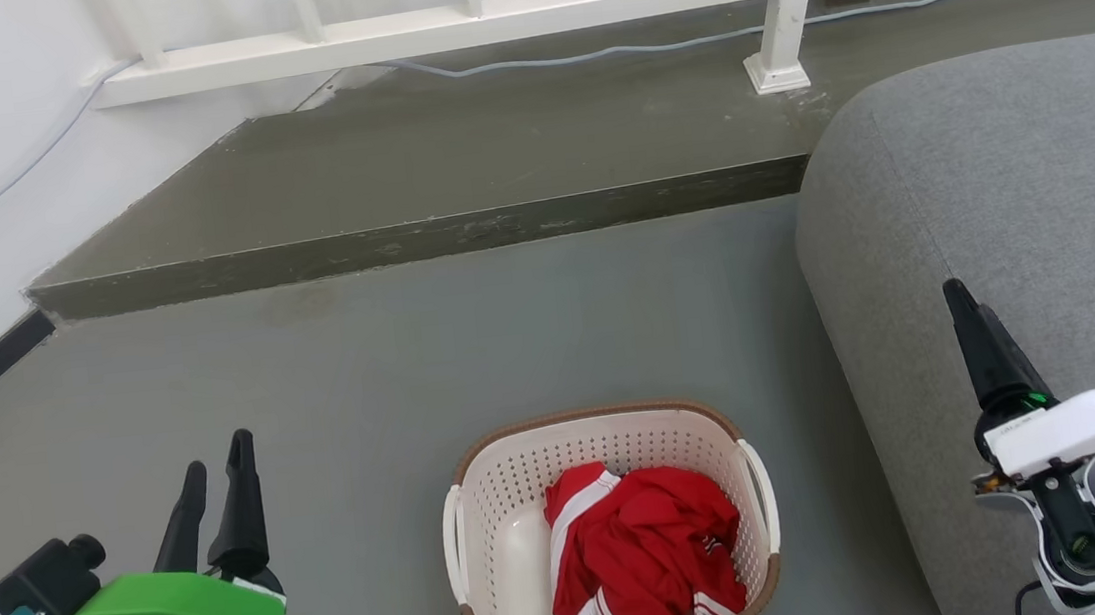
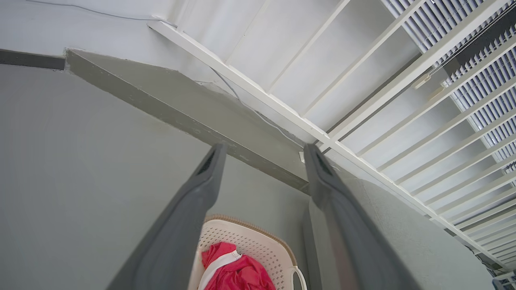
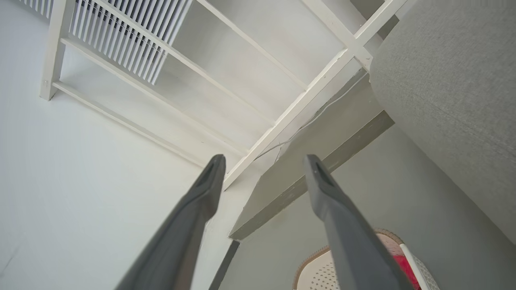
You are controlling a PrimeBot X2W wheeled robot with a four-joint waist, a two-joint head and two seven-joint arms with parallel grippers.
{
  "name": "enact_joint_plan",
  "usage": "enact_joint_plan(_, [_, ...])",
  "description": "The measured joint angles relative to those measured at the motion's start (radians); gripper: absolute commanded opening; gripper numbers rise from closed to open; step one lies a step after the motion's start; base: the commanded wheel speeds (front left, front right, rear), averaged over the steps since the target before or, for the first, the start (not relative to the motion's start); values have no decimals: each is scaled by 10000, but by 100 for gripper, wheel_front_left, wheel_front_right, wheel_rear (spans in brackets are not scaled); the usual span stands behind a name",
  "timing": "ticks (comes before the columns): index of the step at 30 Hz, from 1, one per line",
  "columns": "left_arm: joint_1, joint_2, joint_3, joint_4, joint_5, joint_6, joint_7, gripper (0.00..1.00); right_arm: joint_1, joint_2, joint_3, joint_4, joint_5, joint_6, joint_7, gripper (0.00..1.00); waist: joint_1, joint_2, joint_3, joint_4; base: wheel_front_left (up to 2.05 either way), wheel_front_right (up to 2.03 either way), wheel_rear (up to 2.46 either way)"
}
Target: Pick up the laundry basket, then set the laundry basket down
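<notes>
— where is the basket seen?
— the basket is pictured upright on the grey floor, low in the head view, between the two grippers and well apart from both. it is placed near the grey sofa on the robot's right, with a strip of floor between them.

— what is carried in it?
— a crumpled red and white garment is seen inside, toward the basket's right half. the left part of the bottom is bare.

— how is the left gripper shown?
— the left gripper is pictured at lower left, above the floor. its fingers are spread wide apart and nothing is gripped. in the left wrist view, part of the basket and garment is framed between them at the bottom edge.

— and the right gripper?
— the right gripper is shown at lower right, against the sofa. it is seen edge-on from the head. in the right wrist view its fingers are parted just as widely, with nothing held between them, and a corner of the basket is glimpsed behind one finger.

— what is seen beyond?
— a raised step is pictured behind the basket, with a white railing and a pale cable along it.
</notes>
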Motion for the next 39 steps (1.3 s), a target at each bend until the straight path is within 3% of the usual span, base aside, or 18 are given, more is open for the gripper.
enact_joint_plan(39, [1, -268, -268, -702, 5131, 8, -1336, 100, -395, 56, 598, 140, -5461, -261, -1331, 100, 0, 0, 13, -216, 0, 0, 0])
